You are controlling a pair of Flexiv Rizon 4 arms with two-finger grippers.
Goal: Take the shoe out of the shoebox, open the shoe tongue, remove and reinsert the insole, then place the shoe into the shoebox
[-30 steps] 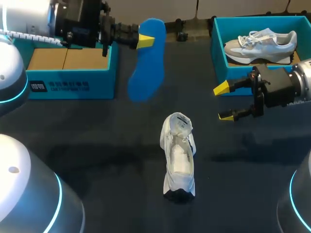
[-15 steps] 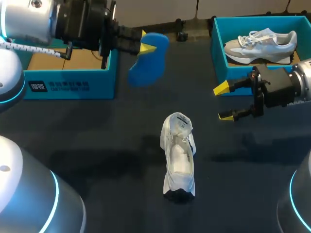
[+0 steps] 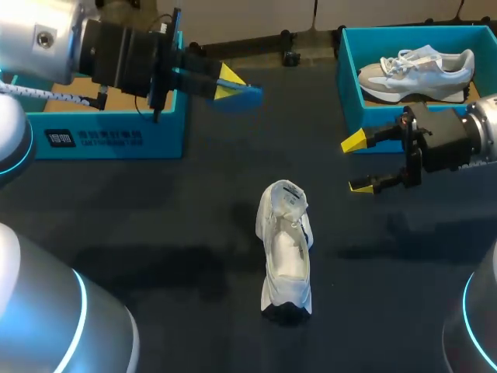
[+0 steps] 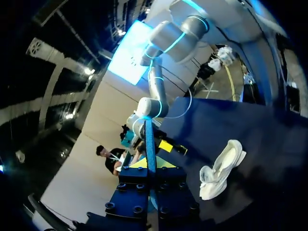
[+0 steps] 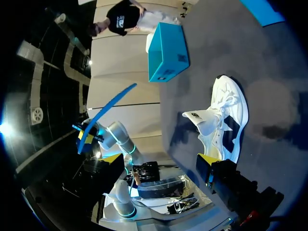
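While the right jaws gape wide, the left jaws swing their clamped blue insole (image 3: 247, 96) level, likely readying reinsertion into the sneaker (image 3: 286, 249).

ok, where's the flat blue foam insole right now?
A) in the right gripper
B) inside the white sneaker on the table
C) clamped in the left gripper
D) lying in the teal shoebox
C: the left gripper is shut on the flat blue foam insole and holds it edge-on off the table, while the right gripper is open and empty and the white sneaker stands apart from both.
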